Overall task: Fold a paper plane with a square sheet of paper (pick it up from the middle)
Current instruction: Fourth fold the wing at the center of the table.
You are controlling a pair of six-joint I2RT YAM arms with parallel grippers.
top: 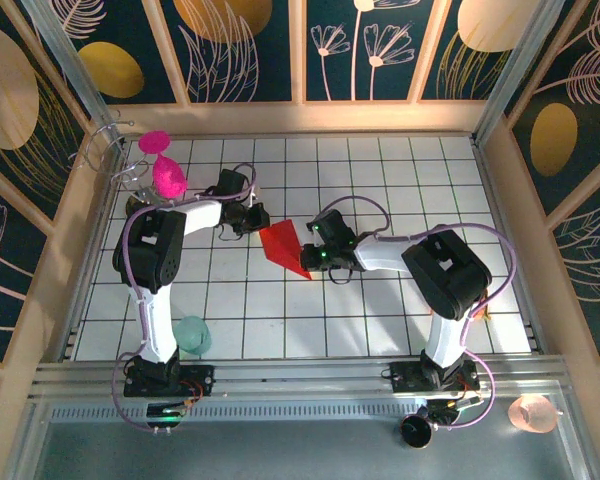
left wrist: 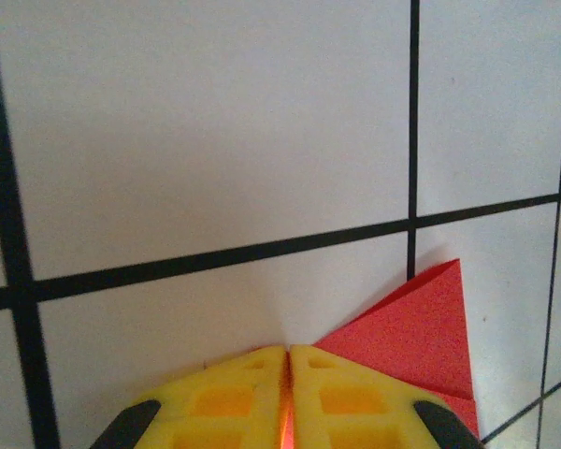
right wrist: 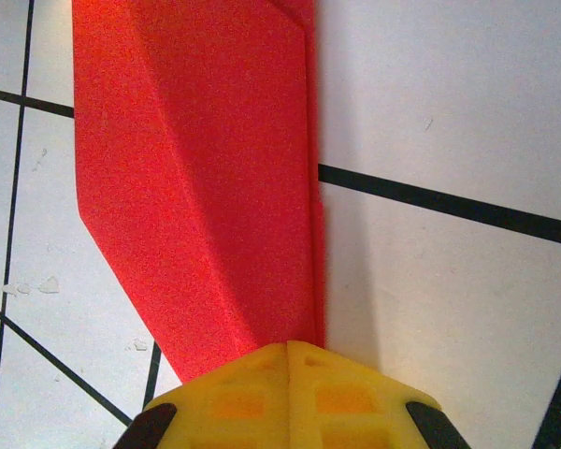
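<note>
**Both pincers at opposite ends of the red dart**

The left gripper (left wrist: 288,352) has its yellow fingers pressed together, and a red sliver glows in the seam between them, so it is pinching the paper plane (left wrist: 413,329). The rest of that part-folded sheet spreads off to the right of its fingertips.

The right gripper (right wrist: 288,346) is also pressed shut, its tips meeting the narrow end of the plane (right wrist: 196,168). Whether it nips that end or only bears down on it, I cannot tell. The paper's long axis runs straight ahead from these fingers, the crease edge lining up with their seam and the broad flap lying ahead and to the left.

From above, the plane (top: 283,244) lies flat on the tiled table (top: 380,320), bridging the two pincers (neither arm is nearer, since each sits at its own end). Any next fold probably turns on that ahead-running crease line.
</note>
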